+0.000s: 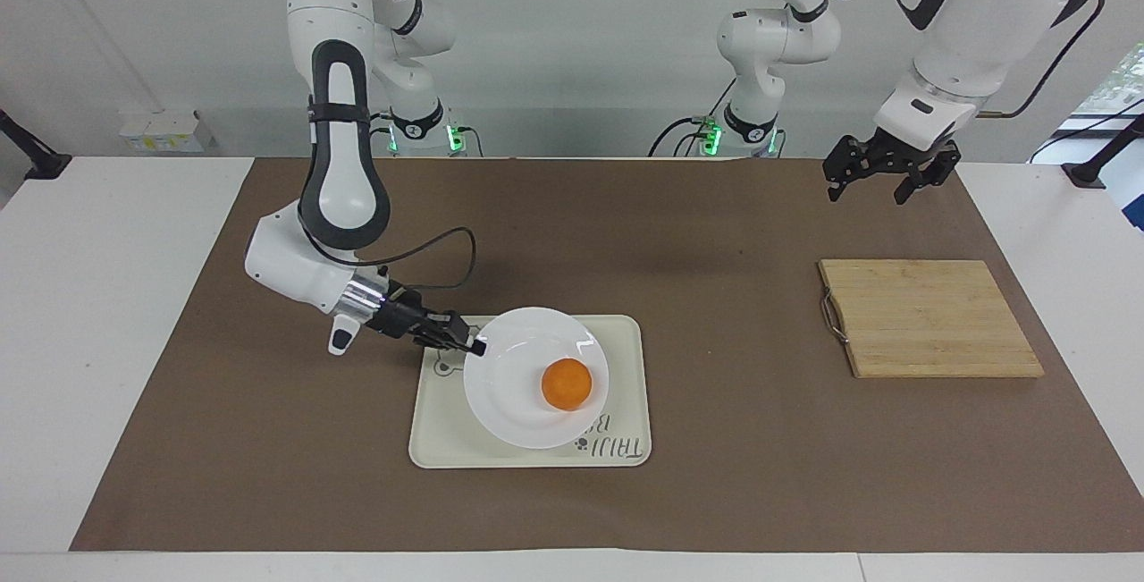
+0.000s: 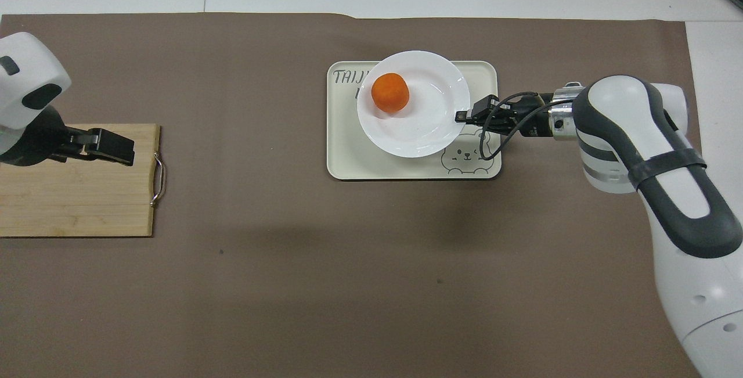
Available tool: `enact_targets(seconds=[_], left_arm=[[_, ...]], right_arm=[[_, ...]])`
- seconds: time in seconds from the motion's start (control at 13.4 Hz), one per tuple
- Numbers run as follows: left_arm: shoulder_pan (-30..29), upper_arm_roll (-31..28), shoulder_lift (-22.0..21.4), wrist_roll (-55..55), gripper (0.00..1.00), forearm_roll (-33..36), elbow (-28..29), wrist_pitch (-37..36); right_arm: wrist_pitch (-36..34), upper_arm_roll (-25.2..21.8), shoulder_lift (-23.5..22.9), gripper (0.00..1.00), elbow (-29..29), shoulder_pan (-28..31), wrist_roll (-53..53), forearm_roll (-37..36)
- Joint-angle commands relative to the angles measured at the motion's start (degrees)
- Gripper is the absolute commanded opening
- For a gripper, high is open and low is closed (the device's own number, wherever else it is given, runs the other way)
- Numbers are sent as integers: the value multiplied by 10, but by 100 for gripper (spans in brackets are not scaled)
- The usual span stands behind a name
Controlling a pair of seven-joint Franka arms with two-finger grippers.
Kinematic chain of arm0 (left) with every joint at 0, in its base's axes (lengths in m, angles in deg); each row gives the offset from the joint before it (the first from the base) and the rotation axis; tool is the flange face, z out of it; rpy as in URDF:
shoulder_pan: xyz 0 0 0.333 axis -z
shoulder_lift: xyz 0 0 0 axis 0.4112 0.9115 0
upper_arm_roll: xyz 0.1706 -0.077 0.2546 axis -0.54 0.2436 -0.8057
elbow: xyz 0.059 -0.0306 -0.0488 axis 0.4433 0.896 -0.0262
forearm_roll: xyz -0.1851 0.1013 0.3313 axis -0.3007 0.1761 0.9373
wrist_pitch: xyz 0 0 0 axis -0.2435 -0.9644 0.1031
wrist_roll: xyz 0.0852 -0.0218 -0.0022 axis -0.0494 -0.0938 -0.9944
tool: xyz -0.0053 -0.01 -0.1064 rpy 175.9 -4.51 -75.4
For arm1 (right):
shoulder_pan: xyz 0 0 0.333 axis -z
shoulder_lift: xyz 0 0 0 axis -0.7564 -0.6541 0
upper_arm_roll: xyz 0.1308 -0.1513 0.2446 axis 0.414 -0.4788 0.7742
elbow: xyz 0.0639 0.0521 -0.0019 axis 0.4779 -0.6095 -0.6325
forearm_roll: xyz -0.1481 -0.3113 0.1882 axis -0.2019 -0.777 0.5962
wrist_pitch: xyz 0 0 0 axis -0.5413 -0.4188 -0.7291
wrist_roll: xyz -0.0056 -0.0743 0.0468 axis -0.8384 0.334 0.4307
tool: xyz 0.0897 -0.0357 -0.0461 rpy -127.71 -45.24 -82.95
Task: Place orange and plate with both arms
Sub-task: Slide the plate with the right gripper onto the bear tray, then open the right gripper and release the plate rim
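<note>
Right tool [image 1: 480, 349]: pressed together on the rim of the plate [image 1: 518, 385], at the edge toward the right arm's end of the desk.
Plate: over the tray [image 1: 617, 350], covering much of it; whether it rests on it I cannot tell.
Orange [image 1: 567, 383]: on the plate, well apart from the right tool.
Tray writing: "TAIJI" and part of the word under it show.
Tray drawing: bear face [image 2: 467, 157], just under the right tool.
Left tool [image 1: 880, 178]: spread, waiting over the brown mat [image 1: 715, 233], near the wooden cutting board [image 1: 929, 318].
</note>
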Motion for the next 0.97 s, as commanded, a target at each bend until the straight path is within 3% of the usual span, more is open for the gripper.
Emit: enact_targets(seconds=[0.0,0.67,0.75,0.82,0.89], left_arm=[[-1,1,-13,0,100,5,12,3],[-1,1,-13,0,100,5,12,4],[-1,1,-13,0,100,5,12,4],[-1,1,-13,0,100,5,12,4],[-1,1,-13,0,100,5,12,4]], right_arm=[[0,3,-17,0,6,0,19,7],[4,1,-10,0,-43,-5,56,-3],[4,1,-10,27,-40,-4,49,-15],[4,1,-10,88,-37,-1,46,-28],[4,1,-10,100,-32,4,46,-36]])
